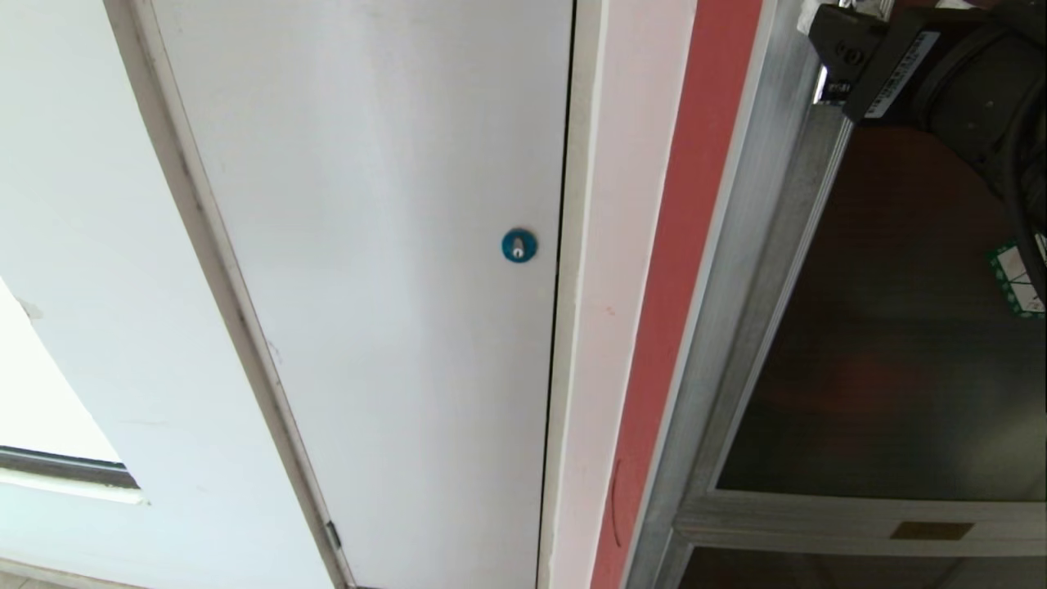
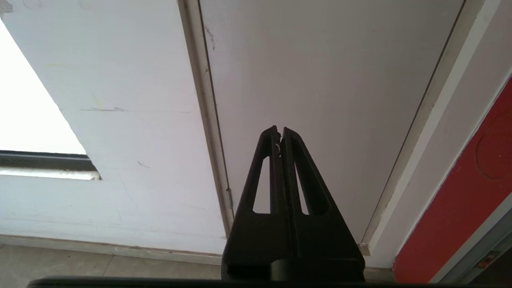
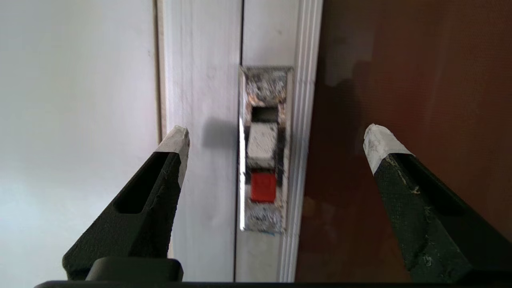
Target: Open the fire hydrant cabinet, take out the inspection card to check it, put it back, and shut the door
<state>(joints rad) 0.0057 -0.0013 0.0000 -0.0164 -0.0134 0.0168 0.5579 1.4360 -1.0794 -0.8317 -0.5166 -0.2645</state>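
Right tool [image 3: 276,138] gapes released, facing the door's [image 3: 400,100] red latch [image 3: 263,187], whose slot runs lengthwise along the frame. The cabinet [image 1: 736,270] is cut off, interior hidden. Left tool [image 2: 280,134] is clenched, empty.

Much of the cabinet and the right arm lies outside the pictures.

In the head view the right arm [image 1: 941,74] is cut off by the upper right corner — its white fingertips show at the top edge of that frame. The green-bordered sticker [image 1: 1017,280] at the right edge is half hidden behind a black cable, its print too small to read. The door [image 1: 883,327] runs off the right edge; behind its dark glass only vague shapes show. In the right wrist view the red latch [image 3: 263,186] is plainly visible.
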